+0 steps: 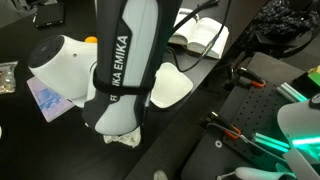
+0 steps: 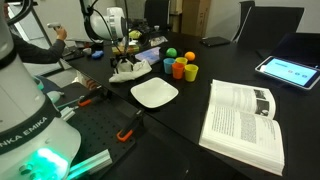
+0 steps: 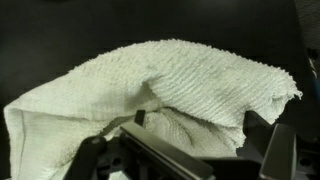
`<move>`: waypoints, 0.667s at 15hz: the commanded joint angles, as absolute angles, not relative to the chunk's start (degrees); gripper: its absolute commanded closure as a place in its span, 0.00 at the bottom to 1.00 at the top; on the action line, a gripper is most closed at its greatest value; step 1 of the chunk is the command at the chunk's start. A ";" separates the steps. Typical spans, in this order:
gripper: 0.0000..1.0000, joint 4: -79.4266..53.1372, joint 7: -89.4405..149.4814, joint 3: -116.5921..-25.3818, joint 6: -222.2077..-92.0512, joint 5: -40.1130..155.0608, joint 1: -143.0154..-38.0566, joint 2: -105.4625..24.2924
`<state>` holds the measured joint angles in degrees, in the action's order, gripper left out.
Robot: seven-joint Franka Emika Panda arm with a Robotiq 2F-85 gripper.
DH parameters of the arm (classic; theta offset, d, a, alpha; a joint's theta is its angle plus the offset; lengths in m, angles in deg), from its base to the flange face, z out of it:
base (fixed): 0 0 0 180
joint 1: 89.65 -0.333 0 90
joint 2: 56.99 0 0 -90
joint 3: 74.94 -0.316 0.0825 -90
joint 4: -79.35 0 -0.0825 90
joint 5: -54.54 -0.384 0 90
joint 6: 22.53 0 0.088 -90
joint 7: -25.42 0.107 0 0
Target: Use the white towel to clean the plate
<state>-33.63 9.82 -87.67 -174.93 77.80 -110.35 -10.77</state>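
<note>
Wrist view: your gripper (image 3: pixel 182 152) hangs with its jaws spread wide and nothing held. The white towel (image 3: pixel 170 80) lies crumpled on the dark counter (image 3: pixel 40 30) directly beneath it, and a raised fold runs across between the jaws. In an exterior view the square plate (image 2: pixel 155 93) sits near the gripper, off to one side and apart from the towel. A cluster of small coloured cups (image 2: pixel 181 68) stands just past the plate. The step in hand looks like the pick-up. Come straight down over the highest fold and close on a thick bunch of cloth, so a loose pad hangs below for wiping. Lift clear of the counter before you swing toward the plate, and keep away from the cups
</note>
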 commanded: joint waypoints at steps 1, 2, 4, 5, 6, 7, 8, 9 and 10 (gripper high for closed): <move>0.00 -34.09 6.02 -90.13 -176.00 75.53 -107.02 -10.57; 0.00 -34.37 5.32 -90.56 -176.03 75.13 -106.30 -10.62; 0.00 -34.83 3.80 -91.34 -176.17 74.17 -104.97 -10.62; 0.00 -35.02 2.89 -91.89 -175.97 73.61 -104.19 -10.64; 0.00 -35.13 2.38 -92.18 -176.01 73.32 -103.67 -10.63; 0.00 -35.36 1.69 -92.67 -175.93 72.94 -103.03 -10.65; 0.02 -35.59 0.83 -93.15 -175.96 72.55 -102.37 -10.68; 0.26 -35.94 0.06 -93.60 -176.32 72.26 -101.79 -10.71; 0.26 -36.16 -0.93 -94.25 -176.05 71.84 -101.06 -10.68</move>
<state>-34.96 2.56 -91.91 -174.93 73.60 -103.65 -10.55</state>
